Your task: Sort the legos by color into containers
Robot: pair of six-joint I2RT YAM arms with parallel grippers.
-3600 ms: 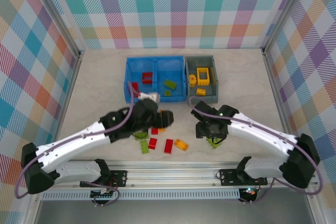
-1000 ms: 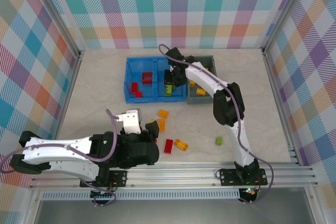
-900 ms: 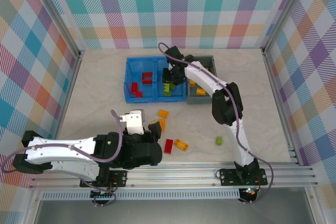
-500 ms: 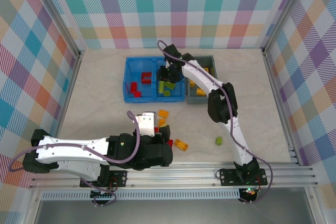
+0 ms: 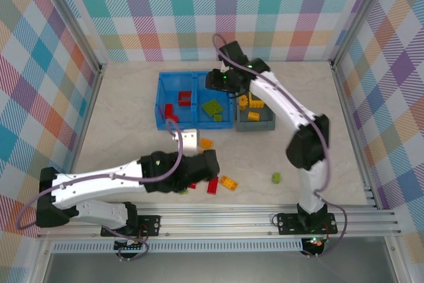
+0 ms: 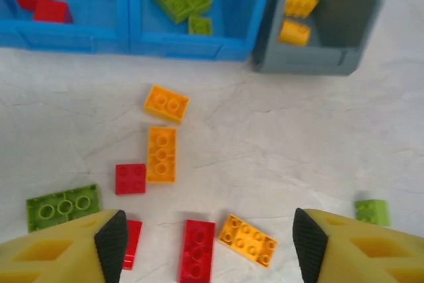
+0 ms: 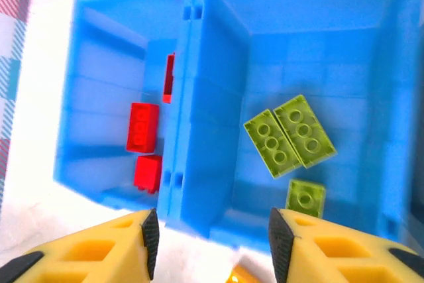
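Note:
My left gripper (image 6: 206, 243) is open and hangs above the loose legos on the table, holding nothing. Below it lie a red brick (image 6: 197, 250) and an orange brick (image 6: 248, 238). Two more orange bricks (image 6: 161, 154), a red square (image 6: 130, 179) and a green brick (image 6: 63, 207) lie nearby. My right gripper (image 7: 212, 246) is open and empty over the blue container (image 5: 159, 101), near its divider. Green bricks (image 7: 288, 136) lie in its right compartment and red ones (image 7: 144, 127) in its left. The grey container (image 5: 265, 124) holds yellow pieces (image 6: 298, 4).
A small green brick (image 5: 276, 177) lies alone on the table to the right of the loose group. The left arm stretches across the near table from the left. Plaid walls and metal posts close in the table on three sides.
My right gripper has opened, leaving a green brick in the blue container's right compartment, and has drawn back. My left gripper has swung right over the loose bricks and opened wider.

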